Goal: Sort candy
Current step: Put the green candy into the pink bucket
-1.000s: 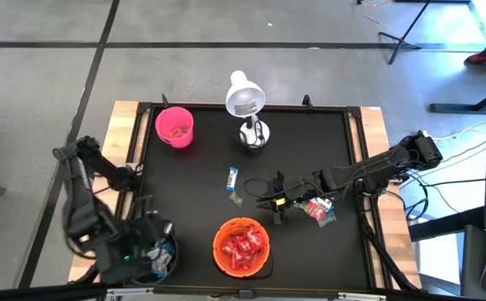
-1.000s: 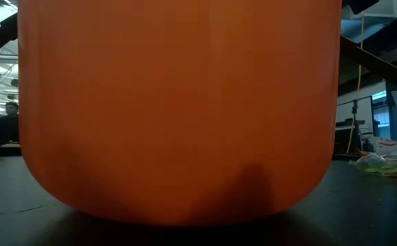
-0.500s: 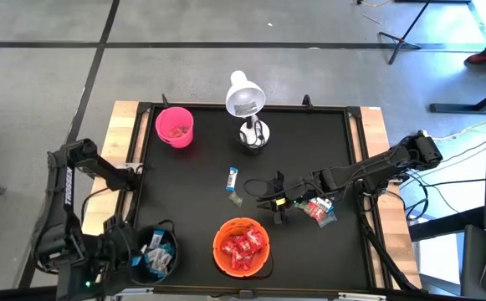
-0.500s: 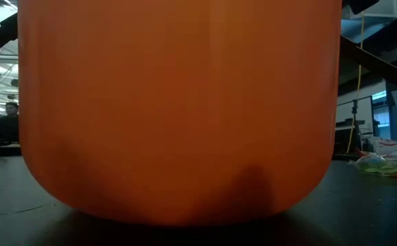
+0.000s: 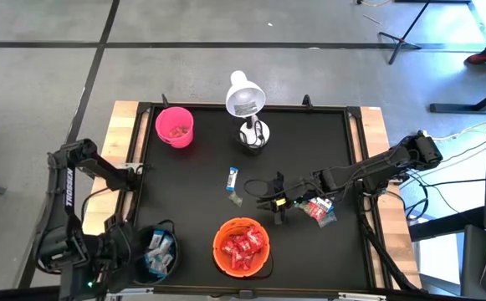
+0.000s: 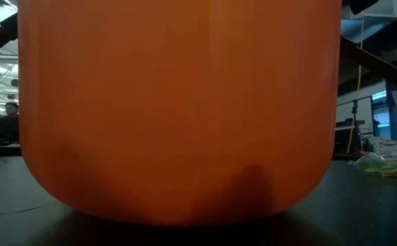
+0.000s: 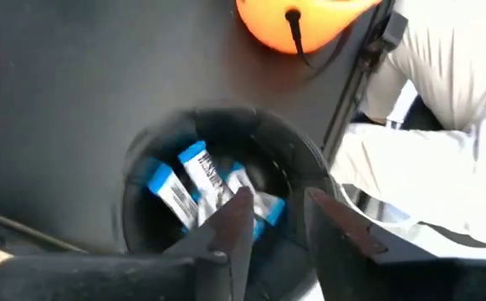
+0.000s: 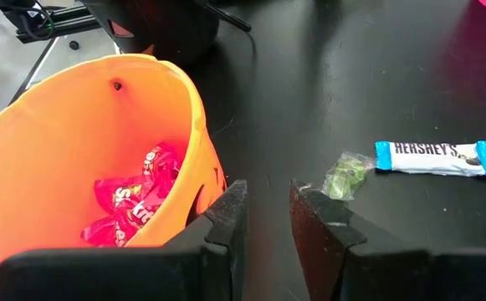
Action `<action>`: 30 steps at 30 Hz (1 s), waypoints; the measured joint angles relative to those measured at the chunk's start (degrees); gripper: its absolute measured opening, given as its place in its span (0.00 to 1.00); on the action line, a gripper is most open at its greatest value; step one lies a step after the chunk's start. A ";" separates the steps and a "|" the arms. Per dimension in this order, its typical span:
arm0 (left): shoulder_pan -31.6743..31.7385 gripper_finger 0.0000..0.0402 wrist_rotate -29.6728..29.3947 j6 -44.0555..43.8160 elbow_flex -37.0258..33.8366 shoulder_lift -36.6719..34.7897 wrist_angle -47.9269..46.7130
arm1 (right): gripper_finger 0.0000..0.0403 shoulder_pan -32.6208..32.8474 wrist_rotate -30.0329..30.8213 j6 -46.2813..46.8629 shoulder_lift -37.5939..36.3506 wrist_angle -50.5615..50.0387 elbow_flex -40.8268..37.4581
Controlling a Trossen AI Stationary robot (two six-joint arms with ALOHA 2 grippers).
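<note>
Fingers of our left gripper [image 7: 272,221] stand slightly apart and hold nothing above the black bowl [image 7: 217,134] at the table's near left corner, where blue-and-white candy [image 7: 194,180] lies piled inside. Our right gripper [image 8: 266,209], its fingers also a little apart and empty, hovers over the middle of the black table [image 5: 309,150], just beside the orange bowl [image 5: 242,247] of red candy [image 5: 243,249] at the near edge. A blue bar [image 8: 431,157] and a small green sweet [image 8: 345,176] lie loose on the mat, with a few more wrapped pieces [image 5: 320,209] toward the right edge; the pink cup [image 5: 175,126] sits at the far left. To do this step well, we judge the left arm should lift straight clear of the bowl, then approach the loose bar from above, fingers spread across its narrow width.
</note>
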 joint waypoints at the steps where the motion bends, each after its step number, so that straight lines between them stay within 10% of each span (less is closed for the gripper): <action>1: 0.31 0.26 -0.98 1.08 0.00 0.00 -0.37 | 0.22 0.00 0.00 -0.09 -0.01 -0.02 0.00; 10: 5.42 0.25 -37.42 25.32 -2.89 -0.94 -2.52 | 0.22 0.00 -1.82 -1.60 -7.68 -6.77 -0.07; 18: 12.62 0.25 -37.79 29.69 -17.70 -11.45 6.23 | 0.22 0.02 1.44 -0.21 -17.17 -21.15 -0.07; 30: 28.93 0.24 -15.05 76.16 -47.51 -27.35 70.84 | 0.22 0.01 1.40 10.39 -22.22 -41.90 -0.07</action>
